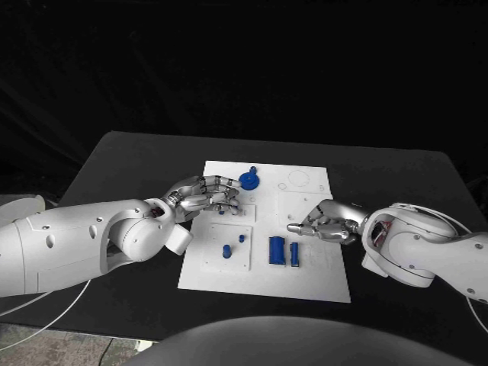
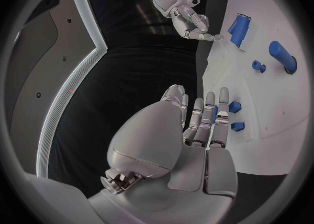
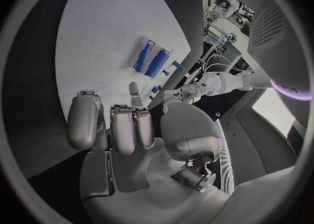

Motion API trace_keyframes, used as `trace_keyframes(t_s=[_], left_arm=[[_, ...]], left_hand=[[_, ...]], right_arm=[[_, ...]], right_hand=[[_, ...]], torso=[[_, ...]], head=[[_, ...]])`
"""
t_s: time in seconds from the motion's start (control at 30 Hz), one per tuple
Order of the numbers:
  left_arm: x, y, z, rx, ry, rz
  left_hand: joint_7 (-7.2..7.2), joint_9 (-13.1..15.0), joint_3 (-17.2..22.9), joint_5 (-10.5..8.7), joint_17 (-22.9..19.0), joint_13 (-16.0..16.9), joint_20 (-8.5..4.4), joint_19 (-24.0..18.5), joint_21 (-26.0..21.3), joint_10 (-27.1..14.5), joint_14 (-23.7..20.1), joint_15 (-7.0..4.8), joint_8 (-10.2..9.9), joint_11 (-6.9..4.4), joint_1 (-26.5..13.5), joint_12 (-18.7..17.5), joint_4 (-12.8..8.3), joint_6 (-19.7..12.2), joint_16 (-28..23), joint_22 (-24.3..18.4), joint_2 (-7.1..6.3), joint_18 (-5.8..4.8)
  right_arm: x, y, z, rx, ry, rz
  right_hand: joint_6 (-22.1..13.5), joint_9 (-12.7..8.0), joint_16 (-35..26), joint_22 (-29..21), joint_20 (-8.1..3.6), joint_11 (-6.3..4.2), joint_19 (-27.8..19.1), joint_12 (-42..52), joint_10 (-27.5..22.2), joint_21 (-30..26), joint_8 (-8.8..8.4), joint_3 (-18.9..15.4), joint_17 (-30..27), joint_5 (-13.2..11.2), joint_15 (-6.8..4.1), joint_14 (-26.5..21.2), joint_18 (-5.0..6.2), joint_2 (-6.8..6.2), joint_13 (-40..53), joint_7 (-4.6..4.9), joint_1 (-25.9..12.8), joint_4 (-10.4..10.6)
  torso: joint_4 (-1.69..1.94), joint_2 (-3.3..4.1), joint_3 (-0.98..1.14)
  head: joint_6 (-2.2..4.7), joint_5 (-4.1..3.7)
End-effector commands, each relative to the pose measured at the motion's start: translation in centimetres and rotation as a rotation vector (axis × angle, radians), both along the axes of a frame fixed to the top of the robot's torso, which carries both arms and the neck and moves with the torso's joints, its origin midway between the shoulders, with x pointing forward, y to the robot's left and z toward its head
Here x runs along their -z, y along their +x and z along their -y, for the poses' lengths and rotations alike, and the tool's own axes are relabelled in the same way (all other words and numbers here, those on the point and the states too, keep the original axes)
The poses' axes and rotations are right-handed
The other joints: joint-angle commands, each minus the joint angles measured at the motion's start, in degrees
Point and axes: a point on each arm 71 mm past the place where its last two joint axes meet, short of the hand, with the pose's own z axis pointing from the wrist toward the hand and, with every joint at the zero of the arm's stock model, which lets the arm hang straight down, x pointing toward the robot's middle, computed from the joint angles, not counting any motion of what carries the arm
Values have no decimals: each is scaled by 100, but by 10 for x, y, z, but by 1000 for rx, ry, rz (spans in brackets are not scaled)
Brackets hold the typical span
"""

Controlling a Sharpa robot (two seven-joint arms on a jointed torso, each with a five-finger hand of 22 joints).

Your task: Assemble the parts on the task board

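Observation:
The white task board (image 1: pixel 310 267) lies mid-table. My left hand (image 1: pixel 206 194) hovers over its left edge, fingers stretched out side by side and holding nothing. Beside the fingers (image 2: pixel 224 96) sit two small blue pieces (image 2: pixel 235 116), seen from the head at small blue pieces (image 1: pixel 226 210). A round blue part (image 1: pixel 251 181) stands near the board's far edge. My right hand (image 1: pixel 326 221) rests over the board's right half, one finger pointing left, nothing in it. Two blue blocks (image 1: pixel 284 251) lie in front of it, and two blue pegs (image 1: pixel 232 244) stand to their left.
The black table (image 1: pixel 134 168) runs around the board on every side, with bare room at the left and right. In the right wrist view the blue blocks (image 3: pixel 152 62) lie beyond my right hand (image 3: pixel 124 124), with my left hand (image 3: pixel 190 90) farther off.

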Motion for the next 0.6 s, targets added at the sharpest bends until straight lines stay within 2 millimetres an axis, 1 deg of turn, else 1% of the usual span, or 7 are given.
trace_keyframes(t_s=[0.03,0.23,0.47,0.6], left_arm=[[-1,-1,3,20,-19,-2],[-1,-1,2,20,-18,-3],[0,-1,2,21,-17,-6],[0,-1,2,24,-18,-7]], left_hand=[[379,-10,33,30,-5,-10,-38,-6,20,34,38,-2,-16,-9,50,-36,-10,40,20,6,5,-84],[378,-11,40,30,-6,-12,-40,-6,22,45,43,-3,-17,-7,49,-37,-12,42,21,10,4,-86],[377,-13,46,31,-6,-14,-43,-6,24,56,49,-4,-18,-5,47,-39,-12,43,22,14,3,-88],[377,-13,46,31,-6,-14,-43,-6,24,56,49,-4,-18,-5,47,-39,-12,43,22,14,3,-88]], right_arm=[[2,-1,-1,-31,-47,15],[4,-3,-2,-32,-45,4],[6,-4,-2,-29,-35,-5],[6,-5,-2,-23,-22,1]], right_hand=[[59,-16,-6,964,-3,28,17,34,577,36,14,-52,557,-35,39,414,-73,32,1477,-7,-20,-14],[128,-41,-1,966,-2,31,19,42,583,43,38,-109,563,-43,42,416,-75,68,1485,-13,-10,-17],[329,-75,8,970,-1,27,24,57,595,59,109,-252,571,-62,40,418,-77,148,1500,-30,13,-15],[364,-93,22,975,-3,22,31,65,602,82,114,-309,591,-91,37,422,-81,195,1509,-35,-7,-11]], torso=[[0,1,0],[1,0,0],[-4,0,0],[-4,1,-1]], head=[[0,2],[0,10],[0,19],[0,2]])
